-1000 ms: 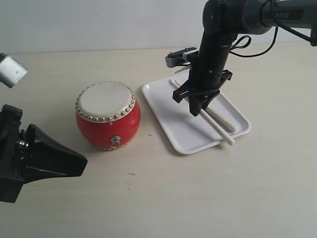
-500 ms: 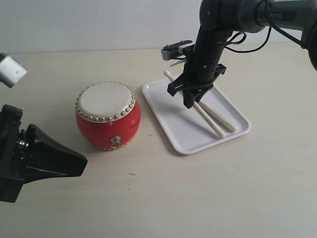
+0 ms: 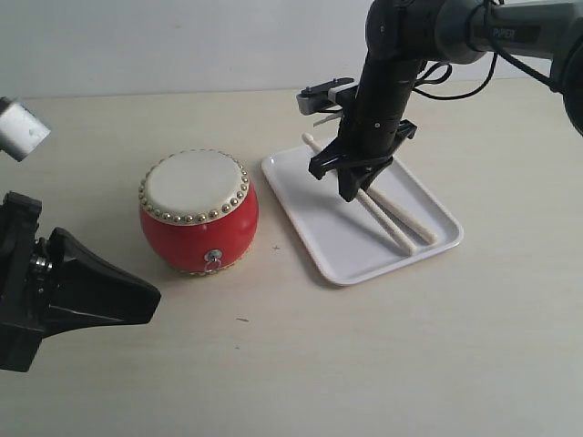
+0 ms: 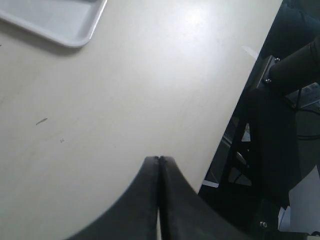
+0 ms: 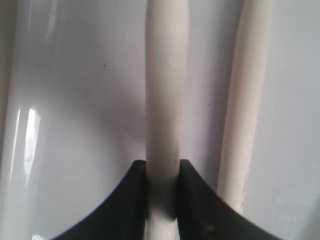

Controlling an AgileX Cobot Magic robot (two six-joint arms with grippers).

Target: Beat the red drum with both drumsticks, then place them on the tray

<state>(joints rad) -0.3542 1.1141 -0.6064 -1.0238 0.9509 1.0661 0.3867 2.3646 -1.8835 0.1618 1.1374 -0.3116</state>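
Note:
The red drum stands upright on the table, left of the white tray. My right gripper is down over the tray, shut on one drumstick near its middle. That stick runs lengthwise along the tray, its bead tip poking past the far rim. In the right wrist view the gripper clamps this drumstick just above the tray floor. The second drumstick lies free in the tray, close alongside. My left gripper is shut and holds nothing, at the table's near left.
The tray's corner shows in the left wrist view, above bare tabletop. The table edge and a dark frame lie beyond it. A white part of the left arm juts in at the left edge.
My right gripper has carried the held drumstick toward the tray's far left, so its end no longer overhangs the near rim. The left arm has not moved.

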